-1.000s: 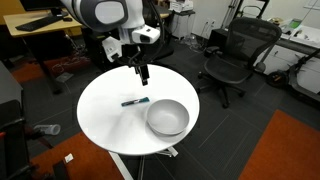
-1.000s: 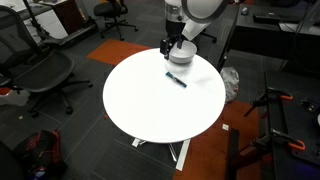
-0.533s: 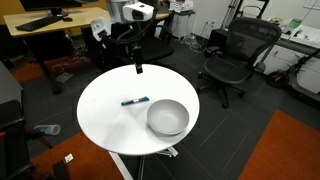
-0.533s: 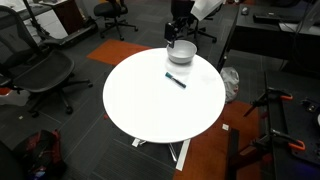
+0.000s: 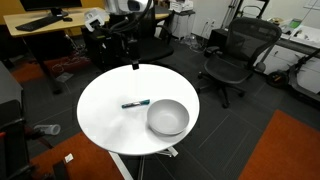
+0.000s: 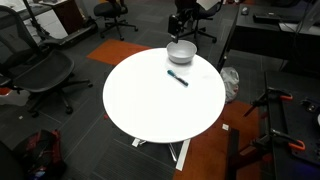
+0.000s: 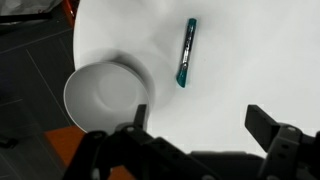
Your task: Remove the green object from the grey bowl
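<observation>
In an exterior view the green marker point(image 5: 135, 102) lies flat on the round white table point(image 5: 100, 128), at ten o'clock of the grey bowl point(image 5: 167, 118) and clear of its rim. The gripper point(image 5: 134, 63) hangs high over the far edge, its jaws wide open. In an exterior view the green marker point(image 6: 177, 78) sits at the grey bowl's point(image 6: 181, 52) six o'clock. In the wrist view the grey bowl point(image 7: 103, 98) looks empty and the fingers point(image 7: 262, 125) stand wide, holding nothing. The removal appears done.

Black, blocky jaws are seen in the wrist view; in the exterior views, white arm point(image 5: 127, 7) shells are joined by dark sections.
</observation>
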### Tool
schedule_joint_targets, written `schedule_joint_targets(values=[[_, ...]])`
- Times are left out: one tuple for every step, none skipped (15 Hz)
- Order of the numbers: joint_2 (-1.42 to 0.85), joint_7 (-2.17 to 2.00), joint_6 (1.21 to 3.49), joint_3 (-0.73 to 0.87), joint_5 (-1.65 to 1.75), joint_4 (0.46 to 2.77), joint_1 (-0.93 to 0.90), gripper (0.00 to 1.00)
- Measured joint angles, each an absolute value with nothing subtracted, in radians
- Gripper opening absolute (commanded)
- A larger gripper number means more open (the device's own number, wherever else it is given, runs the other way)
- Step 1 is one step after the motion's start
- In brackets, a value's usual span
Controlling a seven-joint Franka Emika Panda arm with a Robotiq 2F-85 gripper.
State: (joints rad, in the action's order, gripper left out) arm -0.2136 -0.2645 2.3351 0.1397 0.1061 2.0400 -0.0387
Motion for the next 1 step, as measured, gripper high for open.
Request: schedule_joint_targets(values=[[-0.214, -0.264, 2.335, 0.140, 0.106, 2.041, -0.039, 1.00]])
